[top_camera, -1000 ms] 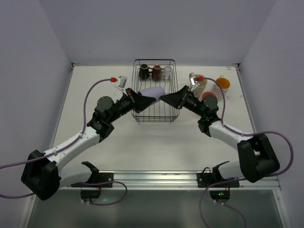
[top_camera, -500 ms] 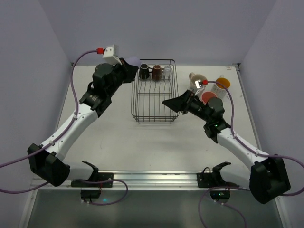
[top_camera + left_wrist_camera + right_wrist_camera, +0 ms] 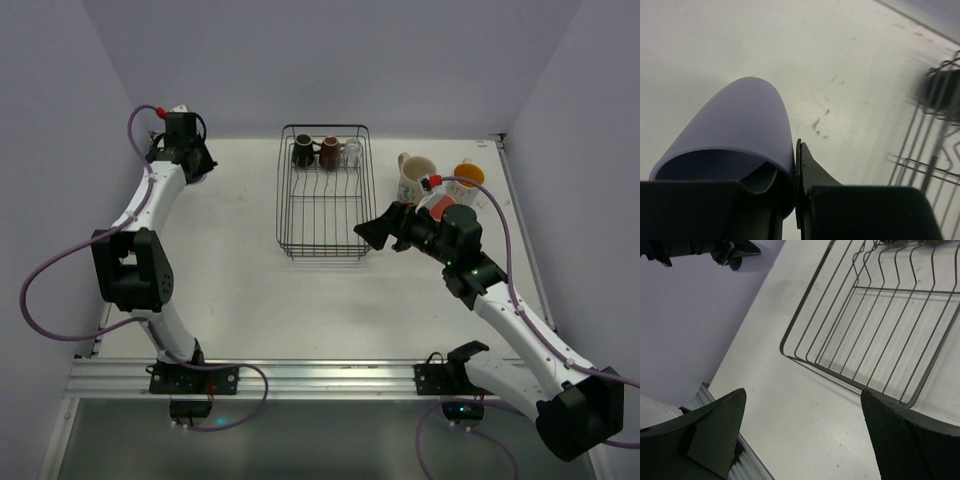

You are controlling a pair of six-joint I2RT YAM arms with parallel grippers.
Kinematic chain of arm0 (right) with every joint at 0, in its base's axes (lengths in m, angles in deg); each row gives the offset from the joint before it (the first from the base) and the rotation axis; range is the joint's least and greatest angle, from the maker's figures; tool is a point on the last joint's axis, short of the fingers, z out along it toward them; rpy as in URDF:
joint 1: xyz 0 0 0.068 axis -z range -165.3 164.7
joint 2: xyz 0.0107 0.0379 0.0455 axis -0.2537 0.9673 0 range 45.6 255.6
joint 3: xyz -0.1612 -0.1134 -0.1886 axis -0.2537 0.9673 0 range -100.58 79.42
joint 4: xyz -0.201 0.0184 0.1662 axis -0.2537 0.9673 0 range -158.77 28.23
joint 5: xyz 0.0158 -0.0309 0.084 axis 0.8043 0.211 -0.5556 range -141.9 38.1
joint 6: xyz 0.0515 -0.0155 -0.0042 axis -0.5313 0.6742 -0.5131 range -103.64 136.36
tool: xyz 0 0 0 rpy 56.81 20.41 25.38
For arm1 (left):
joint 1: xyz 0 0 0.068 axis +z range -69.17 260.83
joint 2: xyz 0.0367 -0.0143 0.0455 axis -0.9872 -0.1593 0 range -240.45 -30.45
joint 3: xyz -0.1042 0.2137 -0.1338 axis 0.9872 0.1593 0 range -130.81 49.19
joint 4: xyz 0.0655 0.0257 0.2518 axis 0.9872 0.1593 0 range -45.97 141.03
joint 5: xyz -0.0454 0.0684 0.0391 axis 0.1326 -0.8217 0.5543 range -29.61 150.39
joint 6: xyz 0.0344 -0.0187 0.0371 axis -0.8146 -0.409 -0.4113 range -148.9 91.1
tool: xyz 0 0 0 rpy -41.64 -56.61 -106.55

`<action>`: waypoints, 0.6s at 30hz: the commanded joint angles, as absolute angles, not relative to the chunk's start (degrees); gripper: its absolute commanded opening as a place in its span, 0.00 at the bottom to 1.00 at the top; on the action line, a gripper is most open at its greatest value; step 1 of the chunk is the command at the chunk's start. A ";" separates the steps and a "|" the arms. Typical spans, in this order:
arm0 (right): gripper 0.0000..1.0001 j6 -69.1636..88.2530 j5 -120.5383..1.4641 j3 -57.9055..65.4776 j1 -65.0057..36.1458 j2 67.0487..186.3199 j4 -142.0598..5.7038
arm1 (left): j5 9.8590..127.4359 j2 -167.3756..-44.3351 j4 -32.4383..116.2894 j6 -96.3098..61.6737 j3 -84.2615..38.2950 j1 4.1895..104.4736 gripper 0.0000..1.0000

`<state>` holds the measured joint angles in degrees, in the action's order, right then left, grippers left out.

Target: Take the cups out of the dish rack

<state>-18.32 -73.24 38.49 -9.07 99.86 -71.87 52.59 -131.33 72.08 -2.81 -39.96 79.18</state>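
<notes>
Left gripper (image 3: 196,168) is seen reaching to the far left corner of the table (image 3: 240,290), well apart from the dish rack (image 3: 320,215). In the left wrist view the lavender tumbler (image 3: 735,130) is pinched at its rim by the left gripper (image 3: 790,175), one finger inside the mouth and one outside, with the mouth turned toward the camera. The tumbler is held clear of the table surface. A corner of the dish rack (image 3: 935,130) is blurred at the right edge of that view. Right gripper (image 3: 368,230) is held just beside the near right corner of the rack with its fingers spread wide and nothing between them. In the right wrist view the right gripper (image 3: 802,395) is seen over bare table, with the dish rack (image 3: 875,325) beyond. Three cups are noted in a row at the far end of the rack: black mug (image 3: 303,152), brown mug (image 3: 329,152), clear glass (image 3: 351,152). On the table to the right of the rack are set the cream printed mug (image 3: 413,178), the orange-lined tumbler (image 3: 468,178) and a pink tumbler (image 3: 437,205), the last partly hidden behind the right arm.
</notes>
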 commanded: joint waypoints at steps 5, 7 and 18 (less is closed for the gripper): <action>0.99 -13.35 -70.97 36.53 -10.70 99.74 -66.31 | 53.01 -139.16 82.25 -7.97 -46.08 84.08 0.00; 0.99 -13.00 -70.53 36.09 -10.97 99.83 -65.70 | 52.04 -140.22 83.05 -9.38 -46.88 84.08 0.00; 0.99 -11.94 -68.77 35.65 -11.67 101.06 -64.99 | 56.25 -146.99 88.24 -13.08 -49.60 84.43 0.10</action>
